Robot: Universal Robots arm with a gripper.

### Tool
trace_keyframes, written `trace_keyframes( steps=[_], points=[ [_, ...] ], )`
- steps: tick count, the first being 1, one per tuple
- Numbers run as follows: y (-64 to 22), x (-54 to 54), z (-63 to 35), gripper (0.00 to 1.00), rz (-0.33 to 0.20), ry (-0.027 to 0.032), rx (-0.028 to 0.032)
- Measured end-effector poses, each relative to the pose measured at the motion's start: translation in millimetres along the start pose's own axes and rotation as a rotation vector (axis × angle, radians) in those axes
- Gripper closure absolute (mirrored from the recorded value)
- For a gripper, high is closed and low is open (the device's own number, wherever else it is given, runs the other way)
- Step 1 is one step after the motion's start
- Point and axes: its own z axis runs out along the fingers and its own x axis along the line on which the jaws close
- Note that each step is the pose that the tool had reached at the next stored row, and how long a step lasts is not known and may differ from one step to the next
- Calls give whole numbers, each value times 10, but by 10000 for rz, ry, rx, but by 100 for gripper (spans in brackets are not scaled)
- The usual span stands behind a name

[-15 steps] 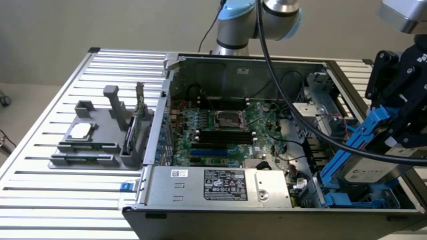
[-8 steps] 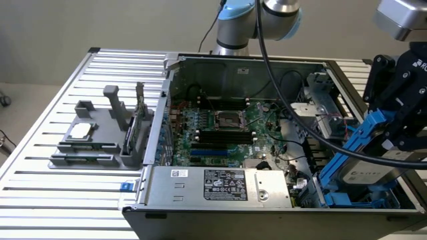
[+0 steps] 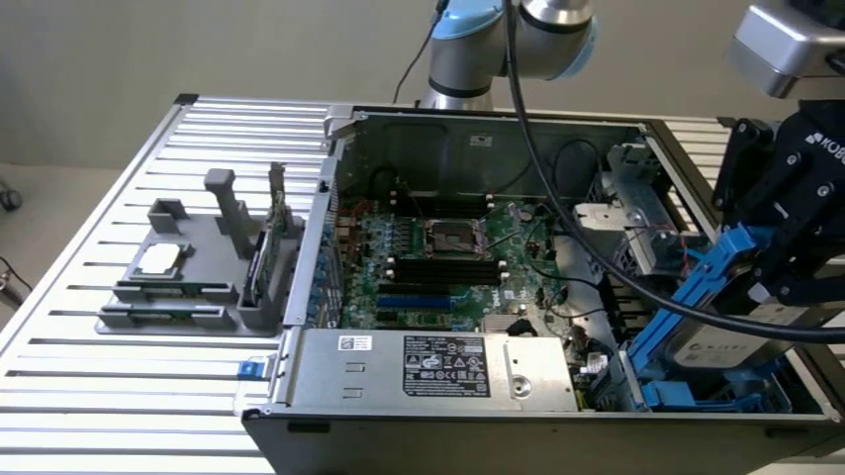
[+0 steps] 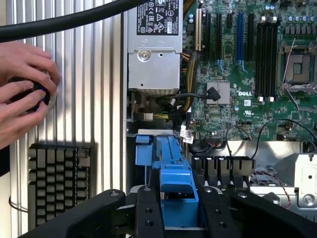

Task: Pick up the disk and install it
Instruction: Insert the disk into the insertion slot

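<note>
The gripper (image 3: 770, 269) is clamped on the disk (image 3: 719, 351), with 1 black finger on each side of the disk's blue carrier; in the wrist view the carrier sits tight between the 2 fingers (image 4: 144, 210). The disk is held tilted above the corner of the open computer case (image 3: 321, 257) at the exterior view's right, its upper end in the gripper and its lower end down inside the case. Whether the lower end touches the case floor cannot be determined. Inside the case, the power supply unit (image 3: 442, 366) lies along the near wall, just beside the disk's lower end. The motherboard (image 3: 449, 282) covers the case floor behind the power supply unit, with the open CPU socket (image 3: 449, 237) near its centre. A thick black cable (image 3: 555, 198) hangs across the case interior and passes in front of the disk. The case rests on a slatted aluminium table (image 3: 106, 416). Outside the case, on the exterior view's left, a grey fixture (image 3: 198, 297) carries a small silver chip (image 3: 158, 259) and a thin dark upright card (image 3: 279, 223). In the wrist view, a person's 2 hands (image 4: 22, 94) grip a dark object over the table, well apart from the case.
</note>
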Motion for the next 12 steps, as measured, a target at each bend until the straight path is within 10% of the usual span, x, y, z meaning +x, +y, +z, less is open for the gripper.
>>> trace_keyframes(
  steps=[12],
  points=[
    [-6,-11,131,68,25,-1,9]
  ],
)
